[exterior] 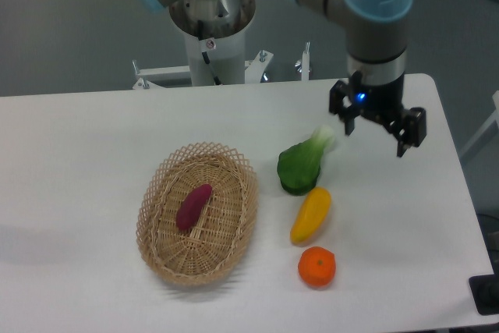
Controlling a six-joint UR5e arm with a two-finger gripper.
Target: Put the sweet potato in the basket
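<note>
Inside the basket (pixel 156 243), at eight o'clock from the gripper (pixel 377 132), I see the sweet potato (pixel 193 206) lying on the weave.

My worry: a low sweep toward seven o'clock could clip the green vegetable (pixel 300 165). Fingers spread wide, holding and touching nothing.

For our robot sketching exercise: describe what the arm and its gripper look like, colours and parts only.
The arm is made of silver-grey cylindrical segments with light blue caps on the joints. Its wrist ends in a dark band. The gripper is black with two short fingers, and a small blue light glows on its body. No loose cables show.
</note>
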